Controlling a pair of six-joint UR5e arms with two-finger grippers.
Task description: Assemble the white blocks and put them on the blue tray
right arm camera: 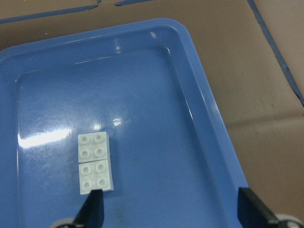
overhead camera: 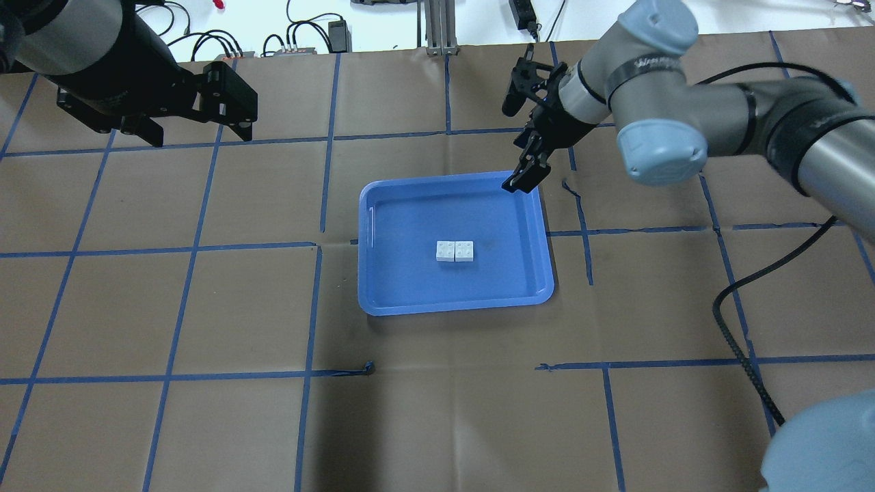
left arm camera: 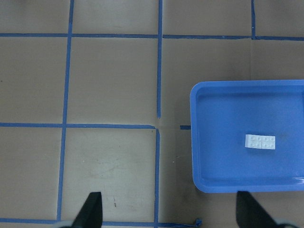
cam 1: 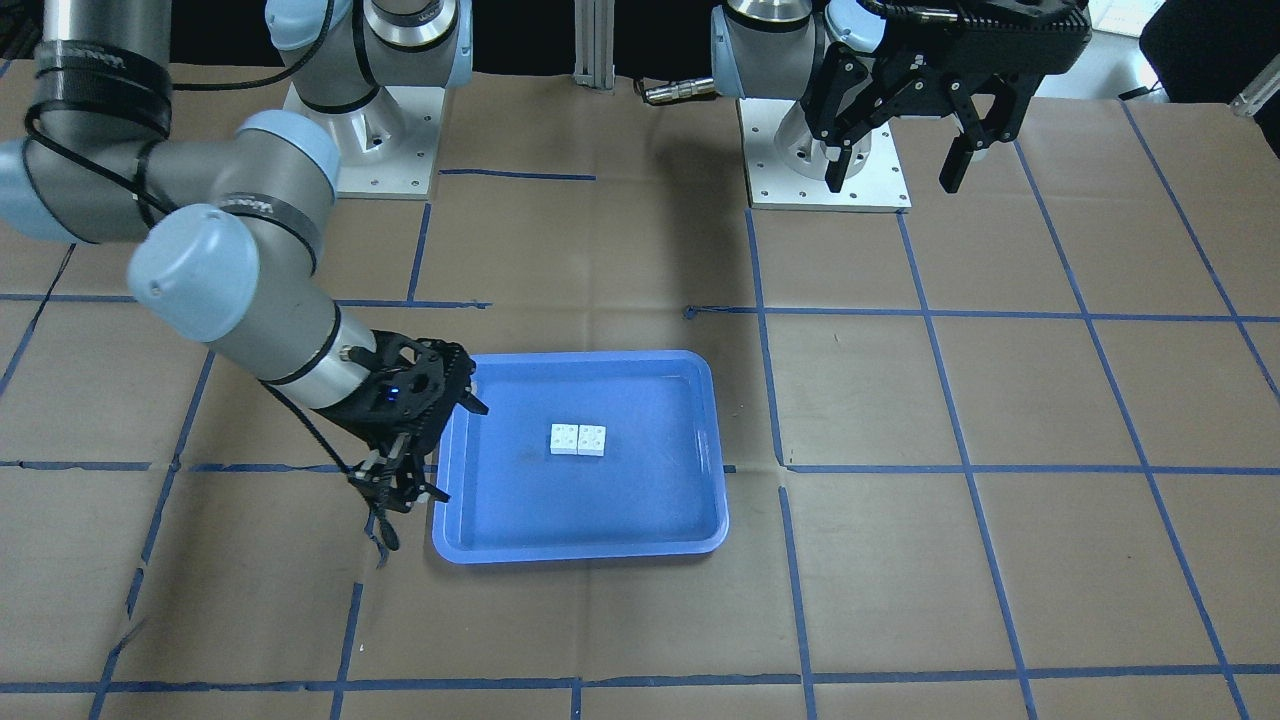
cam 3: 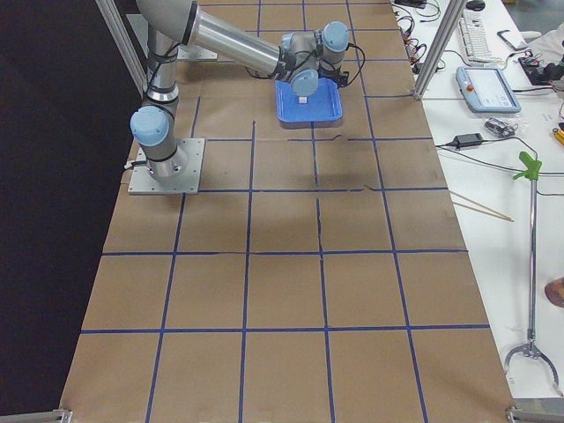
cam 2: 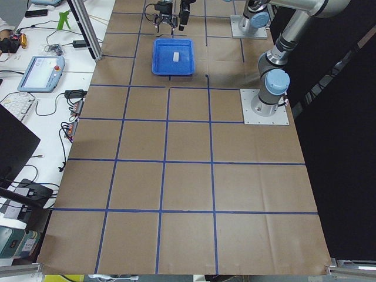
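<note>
Two white blocks [cam 1: 578, 439] lie side by side, touching, studs up, in the middle of the blue tray [cam 1: 620, 500]. They also show in the overhead view [overhead camera: 456, 251] and in both wrist views [left arm camera: 260, 141] [right arm camera: 96, 163]. My right gripper [overhead camera: 516, 147] is open and empty. It hangs over the tray's [overhead camera: 410, 287] far right corner, apart from the blocks. In its wrist view [right arm camera: 172, 211] the blocks sit just ahead of its left fingertip. My left gripper [overhead camera: 198, 133] is open and empty, raised high over the far left of the table, well away from the tray.
The table is covered in brown paper with a blue tape grid [overhead camera: 321, 137]. The two arm bases [cam 1: 825, 170] stand on white plates at the robot's side. A black cable [overhead camera: 738, 328] hangs along the right arm. A desk with devices [cam 2: 44, 70] runs beside the table.
</note>
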